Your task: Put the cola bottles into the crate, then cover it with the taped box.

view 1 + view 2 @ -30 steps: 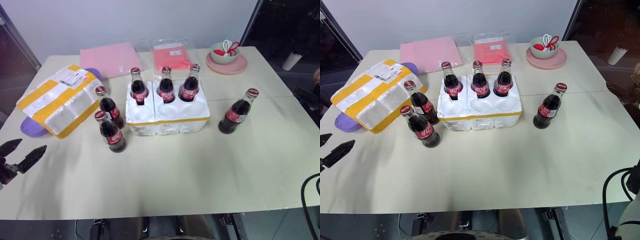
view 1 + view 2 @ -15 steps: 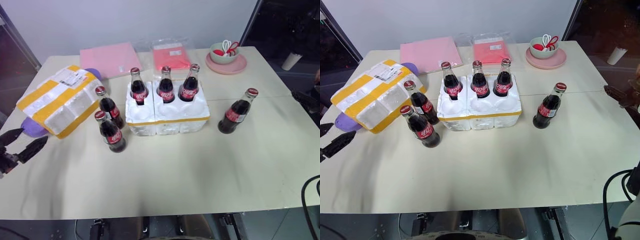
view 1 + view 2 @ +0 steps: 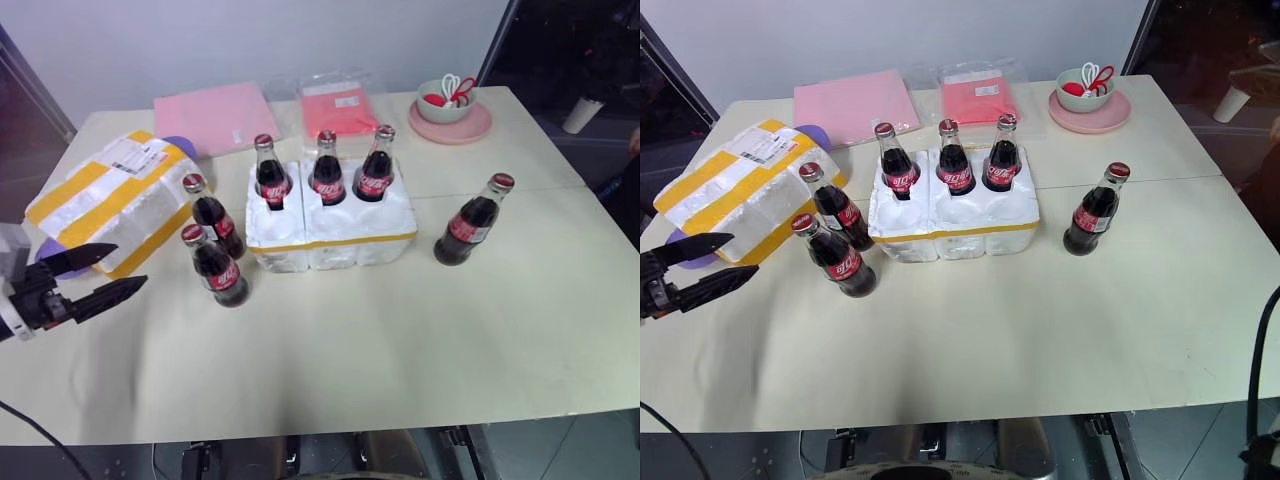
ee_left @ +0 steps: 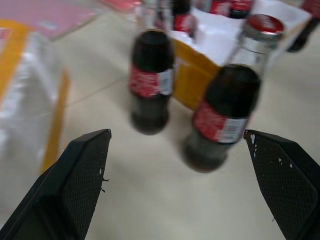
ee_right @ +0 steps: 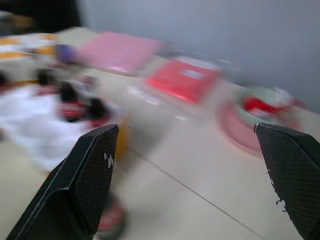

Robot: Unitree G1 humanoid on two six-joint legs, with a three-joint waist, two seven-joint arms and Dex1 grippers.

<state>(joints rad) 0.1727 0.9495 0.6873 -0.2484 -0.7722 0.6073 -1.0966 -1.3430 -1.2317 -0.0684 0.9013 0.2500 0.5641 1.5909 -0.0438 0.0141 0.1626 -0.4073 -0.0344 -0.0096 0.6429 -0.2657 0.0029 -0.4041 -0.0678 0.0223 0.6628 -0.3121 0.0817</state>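
**Left arm swings in toward the two loose bottles**

Since a second ago I see my left gripper [image 3: 107, 275] has come in from the counter's left edge and now sits just in front of the taped box [image 3: 115, 200], its tips aimed toward the near pair of cola bottles [image 3: 216, 265]. Nothing on the counter [image 3: 400, 340] itself has shifted.

The crate [image 3: 330, 225] stands mid-counter with three bottles [image 3: 325, 170] seated in its back row and its front wells bare. Two bottles stand just left of the crate, between it and the taped box, and one bottle [image 3: 470, 220] stands alone to the crate's right. The taped box lies tilted on a purple object [image 3: 60, 250] at the left. Behind are a pink folder [image 3: 215, 115], a red packet in clear wrap [image 3: 338, 110], and a pink plate [image 3: 455, 125] bearing a green bowl [image 3: 445, 100].

In the left wrist view the two loose bottles sit right between the fingers [image 4: 75, 190]; the jaws stand wide apart, empty, touching nothing. The right gripper [image 5: 200, 185] is likewise spread wide and empty, with the far end of the counter blurred ahead of it.
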